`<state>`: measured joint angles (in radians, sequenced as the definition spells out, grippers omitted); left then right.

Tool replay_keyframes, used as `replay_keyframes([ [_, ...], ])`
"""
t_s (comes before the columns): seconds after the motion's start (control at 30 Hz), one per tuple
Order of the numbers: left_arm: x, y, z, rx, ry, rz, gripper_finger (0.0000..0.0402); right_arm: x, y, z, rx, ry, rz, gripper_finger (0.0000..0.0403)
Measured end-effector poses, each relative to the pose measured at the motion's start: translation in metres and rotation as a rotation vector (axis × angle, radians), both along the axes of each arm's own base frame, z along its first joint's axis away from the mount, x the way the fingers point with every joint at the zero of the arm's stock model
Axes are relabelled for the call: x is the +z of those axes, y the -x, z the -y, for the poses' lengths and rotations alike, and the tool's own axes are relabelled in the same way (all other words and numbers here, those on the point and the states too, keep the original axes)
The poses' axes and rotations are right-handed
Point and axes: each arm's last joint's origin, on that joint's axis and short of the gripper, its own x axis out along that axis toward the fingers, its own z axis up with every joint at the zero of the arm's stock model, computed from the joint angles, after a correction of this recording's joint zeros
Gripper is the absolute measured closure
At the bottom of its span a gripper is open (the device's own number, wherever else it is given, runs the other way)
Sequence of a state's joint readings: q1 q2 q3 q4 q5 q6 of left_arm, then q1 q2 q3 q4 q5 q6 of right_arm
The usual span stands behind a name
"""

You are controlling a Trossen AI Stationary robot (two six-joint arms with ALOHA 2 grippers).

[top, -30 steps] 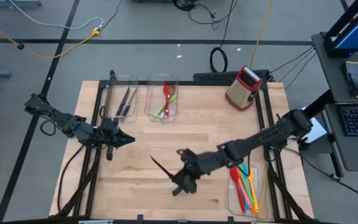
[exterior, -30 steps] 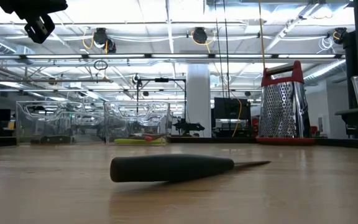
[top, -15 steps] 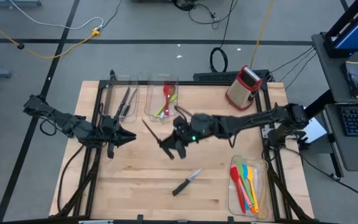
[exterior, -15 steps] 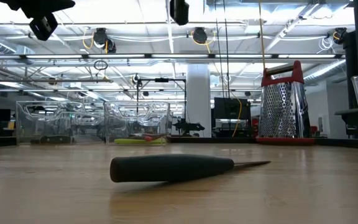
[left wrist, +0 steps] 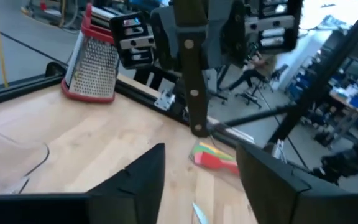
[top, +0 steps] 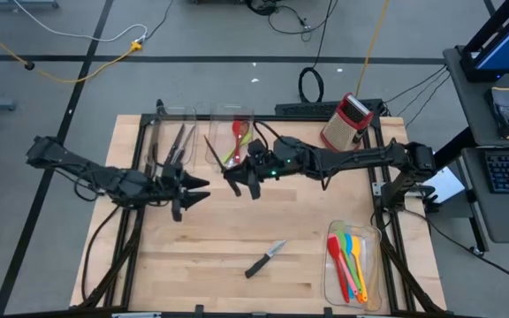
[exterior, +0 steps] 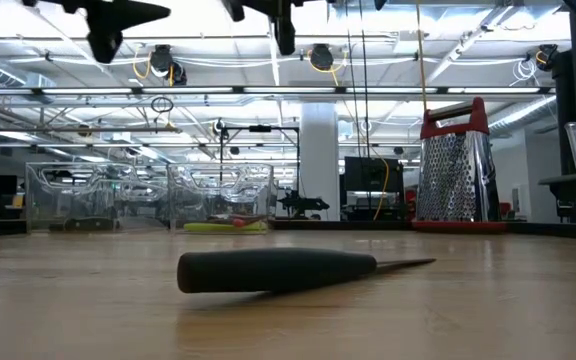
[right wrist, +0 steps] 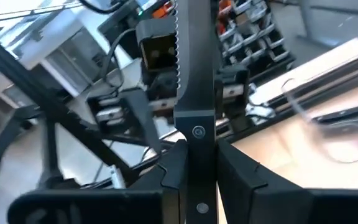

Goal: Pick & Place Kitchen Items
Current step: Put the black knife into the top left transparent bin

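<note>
Half a second ago the right gripper (top: 241, 177) was out over the middle of the wooden table (top: 219, 238); it is now nearer the far edge, just in front of the two clear plastic bins (top: 231, 141), and the left gripper (top: 186, 187) has come in towards it, so the two face each other close together in the high view. The right gripper is clamped on the black riveted handle of a serrated steel knife (right wrist: 190, 93), carried in the air with the blade pointing towards the far-left bins; the left wrist view shows that handle (left wrist: 192, 81) hanging just ahead of the left gripper's dark fingers (left wrist: 135, 177), which are spread wide and hold nothing. A second small black-handled knife (top: 264, 259) lies flat on the near part of the table, well apart from both arms, with bare wood all round it. The red box grater (top: 346, 124) stands at the far right corner, and the coloured silicone spatulas (top: 348, 265) lie in the clear bin by the near right edge
</note>
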<state>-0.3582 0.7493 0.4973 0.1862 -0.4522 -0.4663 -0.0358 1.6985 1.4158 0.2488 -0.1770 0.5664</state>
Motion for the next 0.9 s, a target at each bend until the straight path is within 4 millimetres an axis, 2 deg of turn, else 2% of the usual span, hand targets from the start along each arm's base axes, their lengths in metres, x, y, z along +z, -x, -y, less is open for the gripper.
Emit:
replay_keyframes([
  [0.17, -0.004, -0.021, -0.003, 0.049, 0.021, 0.036, 0.0169, 0.0, 0.0, 0.003, -0.067, 0.052, 0.007, 0.0353],
  [0.4, -0.011, -0.042, -0.008, 0.076, 0.069, 0.079, 0.0144, -0.001, 0.0, 0.006, -0.162, 0.155, -0.009, 0.0353],
  [0.6, -0.015, -0.054, -0.013, 0.114, 0.105, 0.117, 0.0142, -0.003, 0.0, 0.006, -0.242, 0.22, -0.031, 0.0353],
  [0.9, -0.027, -0.067, -0.022, 0.192, 0.112, 0.091, 0.0142, -0.004, 0.001, -0.006, -0.332, 0.317, -0.052, 0.0353],
])
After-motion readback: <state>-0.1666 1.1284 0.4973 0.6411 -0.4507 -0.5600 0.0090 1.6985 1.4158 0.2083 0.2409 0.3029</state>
